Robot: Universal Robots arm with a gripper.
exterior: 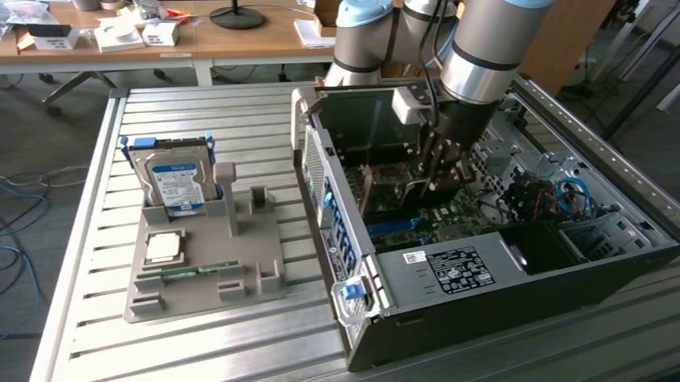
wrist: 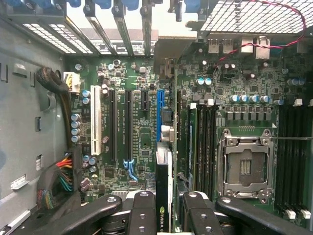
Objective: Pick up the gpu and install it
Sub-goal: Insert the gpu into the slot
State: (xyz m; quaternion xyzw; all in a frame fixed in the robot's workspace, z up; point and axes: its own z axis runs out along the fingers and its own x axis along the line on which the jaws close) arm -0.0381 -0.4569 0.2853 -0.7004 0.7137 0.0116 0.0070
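Gripper point(wrist: 164, 208) clenched on the gpu point(wrist: 163, 169), card held edge-on inside the open case point(exterior: 314, 171) on the table's point(exterior: 191, 119) right half in the exterior view, over the motherboard point(wrist: 137, 147), roughly in line with the blue slot point(wrist: 160, 115). Risk: if the edge connector sits off the slot, pressing down could jam or flex the card

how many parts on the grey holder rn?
3: hard drive upright at the far end of the holder, CPU flat mid-holder, memory strip lying just nearer the camera. The posts could hide something small.
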